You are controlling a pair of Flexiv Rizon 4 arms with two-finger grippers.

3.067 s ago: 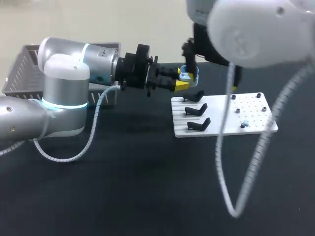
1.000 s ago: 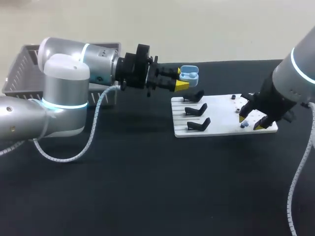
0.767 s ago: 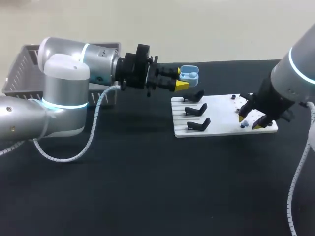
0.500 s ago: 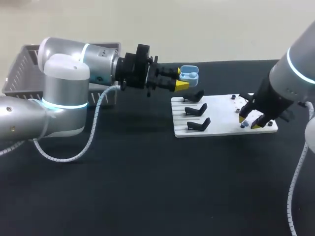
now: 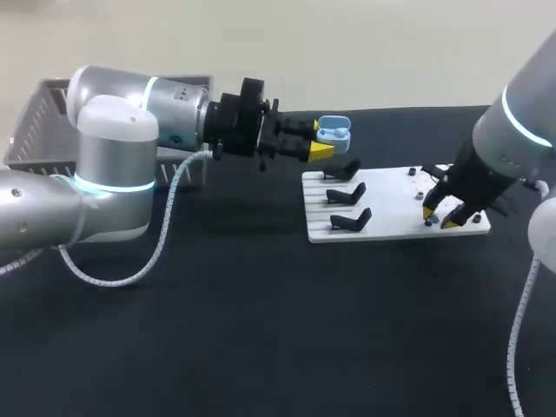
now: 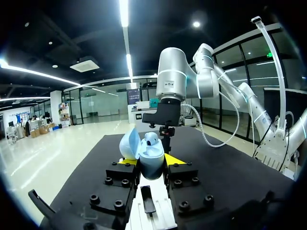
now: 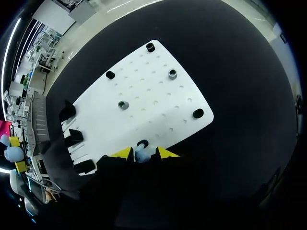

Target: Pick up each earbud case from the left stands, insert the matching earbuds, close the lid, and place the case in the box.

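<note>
I see a matte black worktop (image 5: 261, 330), a plain white board (image 5: 391, 213) dotted with small holes, and three black stands (image 5: 347, 193). The earbud case (image 5: 334, 130) is pale blue, the mesh basket (image 5: 35, 122) grey. My left end effector (image 5: 320, 139) and right end effector (image 5: 439, 217) are black with bright yellow tips.

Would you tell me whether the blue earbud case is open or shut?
Open: the blue earbud case has its lid tilted back, one earbud showing inside.
</note>
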